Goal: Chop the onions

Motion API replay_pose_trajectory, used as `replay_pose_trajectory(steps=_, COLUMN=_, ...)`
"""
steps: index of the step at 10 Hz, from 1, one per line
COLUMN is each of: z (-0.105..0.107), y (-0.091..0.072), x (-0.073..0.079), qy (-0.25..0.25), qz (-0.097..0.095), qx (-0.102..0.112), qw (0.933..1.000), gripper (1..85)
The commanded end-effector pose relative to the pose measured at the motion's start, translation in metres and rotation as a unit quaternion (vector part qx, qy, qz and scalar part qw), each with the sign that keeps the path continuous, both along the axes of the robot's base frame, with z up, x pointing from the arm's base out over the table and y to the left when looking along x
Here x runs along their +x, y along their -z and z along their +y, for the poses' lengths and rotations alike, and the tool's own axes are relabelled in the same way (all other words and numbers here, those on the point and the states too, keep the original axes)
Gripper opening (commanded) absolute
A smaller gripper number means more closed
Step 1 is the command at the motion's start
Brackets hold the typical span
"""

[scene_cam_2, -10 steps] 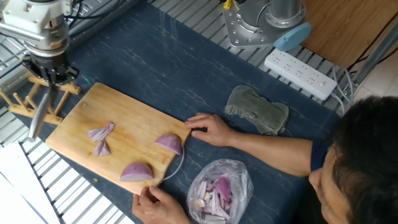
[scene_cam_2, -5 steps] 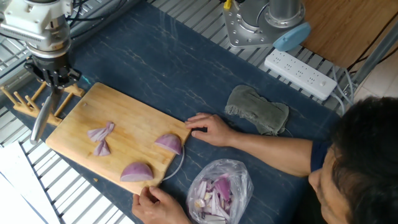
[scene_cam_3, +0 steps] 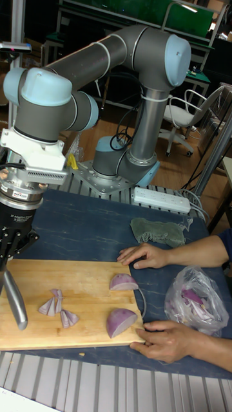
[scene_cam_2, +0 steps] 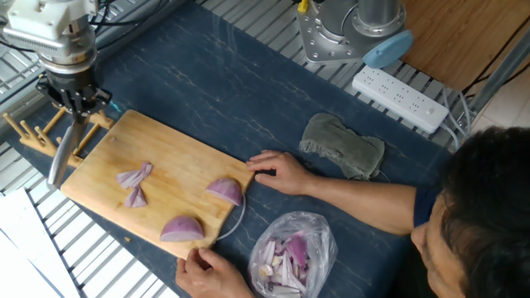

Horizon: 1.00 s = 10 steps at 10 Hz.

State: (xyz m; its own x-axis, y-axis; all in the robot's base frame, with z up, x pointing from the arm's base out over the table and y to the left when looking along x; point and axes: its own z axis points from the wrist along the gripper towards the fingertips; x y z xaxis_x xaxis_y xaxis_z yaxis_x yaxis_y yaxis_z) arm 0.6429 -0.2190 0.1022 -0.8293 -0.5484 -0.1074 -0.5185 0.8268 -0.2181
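Two onion wedges (scene_cam_2: 225, 190) (scene_cam_2: 182, 228) lie on the right half of the wooden cutting board (scene_cam_2: 166, 153), purple skin up. Thin onion slivers (scene_cam_2: 135, 175) lie left of the board's middle. In the tall fixed view the wedges (scene_cam_3: 122, 281) (scene_cam_3: 121, 320) and slivers (scene_cam_3: 58, 306) sit on the same board (scene_cam_3: 84, 273). My gripper (scene_cam_2: 74, 101) hangs over the board's far left corner, shut on a silvery knife (scene_cam_2: 62, 153) that points down past the left edge. From the tall camera, the gripper (scene_cam_3: 9, 248) holds the knife (scene_cam_3: 15, 301) left of the slivers.
A person's hands (scene_cam_2: 277, 171) (scene_cam_2: 207, 269) hold the board's right corners. A clear bag of onion scraps (scene_cam_2: 290, 252) lies right of the board, with a grey cloth (scene_cam_2: 344, 145) and a white power strip (scene_cam_2: 402, 98) behind. A wooden rack (scene_cam_2: 29, 132) stands at the left.
My gripper and the knife have shifted slightly to the right, toward the board's left corner. The onions and the person's hands stay put.
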Motion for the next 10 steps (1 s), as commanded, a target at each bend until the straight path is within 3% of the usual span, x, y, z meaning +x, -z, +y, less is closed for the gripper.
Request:
replay_pose_trajectory(steps=1, z=0.001, y=-0.003, x=-0.005, qy=-0.017, qz=0.0, qx=0.007, qw=0.9998, gripper=1.0)
replay_pose_trajectory(steps=7, z=0.007, y=-0.005, x=-0.003, qy=0.001, qz=0.002, qx=0.016, qw=0.9999, gripper=1.0)
replay_pose_trajectory(steps=9, z=0.016, y=-0.004, x=-0.005, qy=0.009, qz=0.006, qx=0.036, qw=0.9993, gripper=1.0)
replay_pose_trajectory(steps=10, z=0.016, y=-0.005, x=0.0, qy=0.013, qz=-0.004, qx=0.036, qw=0.9993, gripper=1.0)
